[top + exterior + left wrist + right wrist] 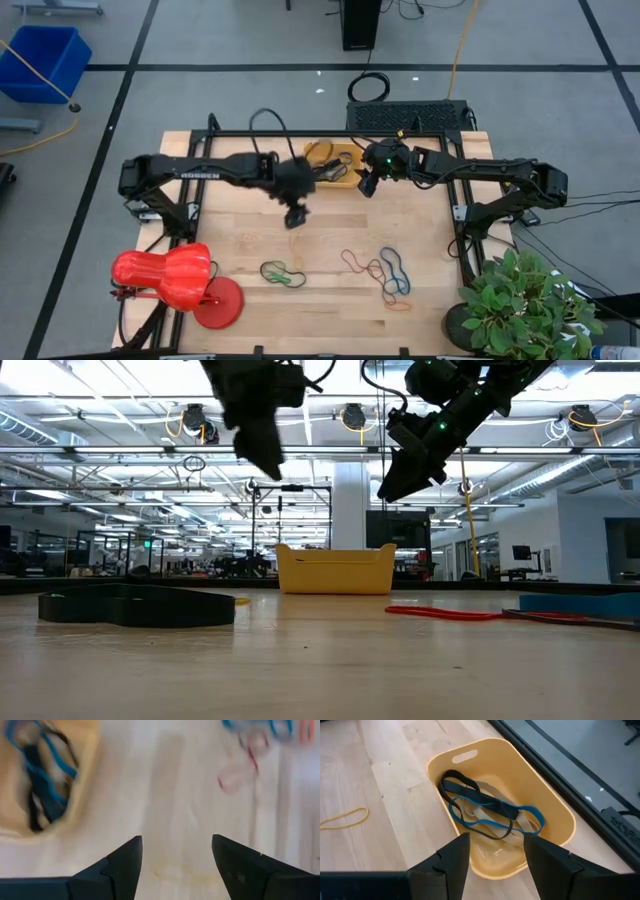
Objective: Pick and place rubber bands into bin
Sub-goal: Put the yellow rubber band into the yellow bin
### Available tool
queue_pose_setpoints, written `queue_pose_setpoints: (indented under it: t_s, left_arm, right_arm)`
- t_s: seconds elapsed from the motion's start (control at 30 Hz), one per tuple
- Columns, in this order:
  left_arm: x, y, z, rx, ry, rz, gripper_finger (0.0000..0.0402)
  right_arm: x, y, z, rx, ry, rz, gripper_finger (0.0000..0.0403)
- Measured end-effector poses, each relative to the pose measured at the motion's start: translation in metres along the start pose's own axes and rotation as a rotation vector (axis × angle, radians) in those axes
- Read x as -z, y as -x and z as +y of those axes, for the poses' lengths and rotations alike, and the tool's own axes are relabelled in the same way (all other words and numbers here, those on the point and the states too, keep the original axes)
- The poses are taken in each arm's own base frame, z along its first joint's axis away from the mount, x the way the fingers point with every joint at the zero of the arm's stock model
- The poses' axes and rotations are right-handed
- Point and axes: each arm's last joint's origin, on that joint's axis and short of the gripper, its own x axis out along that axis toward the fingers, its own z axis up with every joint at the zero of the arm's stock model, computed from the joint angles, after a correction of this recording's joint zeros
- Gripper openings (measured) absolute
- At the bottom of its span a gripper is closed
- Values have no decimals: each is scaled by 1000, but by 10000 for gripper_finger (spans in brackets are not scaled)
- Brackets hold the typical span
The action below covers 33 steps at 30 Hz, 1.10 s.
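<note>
Several bands point(490, 812) already lie in the bin point(547, 802); others point(385, 270) are left on the tabletop point(330, 235). Both jaws, left point(294, 218) and right point(367, 186), are held open and empty. A descent onto a loose band is called for next.

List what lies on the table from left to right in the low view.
Black rubber bands → yellow bin → red rubber band → blue rubber band.

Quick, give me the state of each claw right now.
Left claw: open, holding nothing, above bare table beside the bin.
Right claw: open, empty, over the bin.
</note>
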Motion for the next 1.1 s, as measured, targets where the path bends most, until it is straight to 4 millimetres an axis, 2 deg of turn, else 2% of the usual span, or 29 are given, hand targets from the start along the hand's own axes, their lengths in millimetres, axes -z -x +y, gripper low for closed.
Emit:
queue_pose_setpoints:
  t_s: [0.13, 0.3, 0.47, 0.67, 0.83, 1.1]
  left_arm:
    - [14, -3, -25, 27, -103, 120, 230]
    - [23, -11, -49, 54, -78, 118, 211]
    - [42, -31, -68, 31, -196, 111, 192]
    - [65, -52, -74, -14, -243, 113, 175]
    - [76, -63, -74, -41, -425, 85, 162]
    - [79, -69, -70, -36, -603, 67, 142]
  right_arm:
    - [2, 0, 0, 1, 13, 19, 180]
    - [2, 0, 0, 1, 38, 22, 180]
    - [2, 0, 0, 0, 70, 22, 180]
    - [3, 0, 0, 1, 90, 29, 180]
    - [3, 0, 0, 1, 90, 29, 180]
    - [4, 0, 0, 1, 111, 46, 180]
